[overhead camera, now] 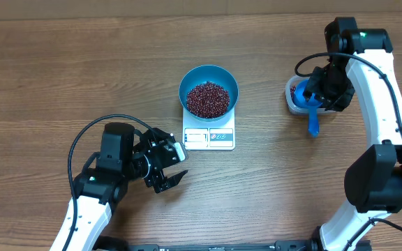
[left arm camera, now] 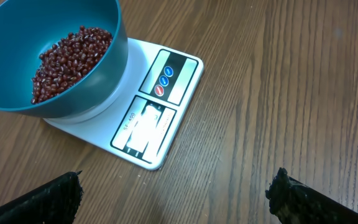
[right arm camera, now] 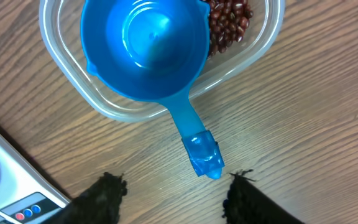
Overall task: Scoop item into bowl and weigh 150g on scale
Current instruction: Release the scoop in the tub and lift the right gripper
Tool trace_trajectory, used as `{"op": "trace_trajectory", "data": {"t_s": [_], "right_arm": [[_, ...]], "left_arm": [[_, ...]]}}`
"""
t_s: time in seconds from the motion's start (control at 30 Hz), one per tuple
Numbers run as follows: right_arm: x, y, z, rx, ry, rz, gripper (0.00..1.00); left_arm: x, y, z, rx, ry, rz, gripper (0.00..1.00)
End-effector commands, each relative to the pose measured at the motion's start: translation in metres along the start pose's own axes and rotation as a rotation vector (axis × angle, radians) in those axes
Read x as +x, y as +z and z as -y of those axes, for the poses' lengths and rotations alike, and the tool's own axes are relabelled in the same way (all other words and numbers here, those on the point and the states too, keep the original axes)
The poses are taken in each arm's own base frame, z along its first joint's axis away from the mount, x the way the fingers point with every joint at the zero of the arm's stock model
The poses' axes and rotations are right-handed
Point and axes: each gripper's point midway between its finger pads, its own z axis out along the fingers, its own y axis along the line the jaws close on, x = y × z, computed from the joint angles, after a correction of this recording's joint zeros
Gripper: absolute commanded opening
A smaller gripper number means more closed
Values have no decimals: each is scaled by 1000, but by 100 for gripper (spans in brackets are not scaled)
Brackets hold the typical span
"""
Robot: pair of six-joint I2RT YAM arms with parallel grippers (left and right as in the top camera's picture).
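Note:
The teal-blue bowl (overhead camera: 188,79) stands on the white scale (overhead camera: 209,137) at the table's middle, holding a heap of red-brown beans (overhead camera: 208,99). In the left wrist view the bowl (left arm camera: 98,74), beans (left arm camera: 67,59) and scale (left arm camera: 160,99) lie ahead. My left gripper (overhead camera: 175,169) (left arm camera: 178,186) is wide open over bare wood, in front and to the left of the scale. My right gripper (overhead camera: 317,100) (right arm camera: 178,186) is open by the blue scoop (right arm camera: 145,50). The handle's tip lies free just ahead of its fingertips.
The scoop rests in a small clear tub (right arm camera: 253,46) at the right, with a few beans (right arm camera: 229,22) beside its cup. Its handle (overhead camera: 313,125) sticks out over the table. A corner of the scale (right arm camera: 5,186) shows in the right wrist view.

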Motion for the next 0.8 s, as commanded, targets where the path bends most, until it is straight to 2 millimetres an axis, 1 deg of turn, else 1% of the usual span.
{"op": "trace_trajectory", "data": {"t_s": [0.0, 0.03, 0.07, 0.1, 0.23, 0.37, 0.43, 0.53, 0.77], "right_arm": [[-14, -27, 2, -5, 5, 104, 64], [-18, -33, 3, -1, 7, 125, 74], [-21, -39, 4, 3, 9, 143, 90], [-24, -46, 6, 10, 11, 165, 100], [-31, -72, 9, 9, 15, 221, 100], [-29, -88, 11, 3, 9, 236, 100], [-26, -91, 13, 7, 8, 227, 100], [-20, -90, 16, 19, 5, 204, 100], [-23, -91, 14, 13, 7, 214, 100]], "left_arm": [[1, 1, 2, 15, 9, 4, 99], [1, 1, 2, 15, 10, 5, 99], [1, 1, 2, 15, 10, 5, 99], [1, 1, 2, 15, 10, 5, 100], [1, 1, 2, 15, 10, 5, 99], [1, 1, 2, 15, 10, 5, 100], [1, 1, 2, 15, 10, 5, 100], [1, 1, 2, 15, 10, 5, 100], [1, 1, 2, 15, 10, 5, 100]]}}
